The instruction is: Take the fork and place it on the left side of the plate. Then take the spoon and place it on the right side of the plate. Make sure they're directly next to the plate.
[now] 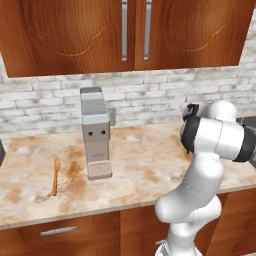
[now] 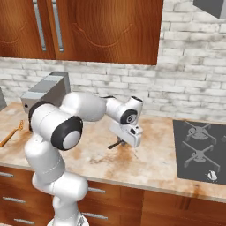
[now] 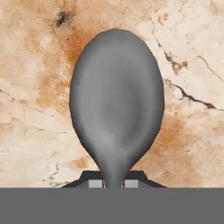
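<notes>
Arm (image 2: 84, 108) bent at elbow, forearm reaching forward and right, hand low, pointing down. Gripper (image 3: 113, 183) with fingertips (image 3: 95, 183) drawn close together, pinching the spoon (image 3: 116, 105) at its neck.

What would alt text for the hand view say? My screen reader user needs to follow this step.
A dark grey spoon seen from above, its bowl pointing away and its neck pinched between the gripper's two dark fingertips. Beneath it lies the mottled orange and cream stone counter.

Base views flank arm, share counter (image 1: 150, 165) — hand view straight down, close.
</notes>
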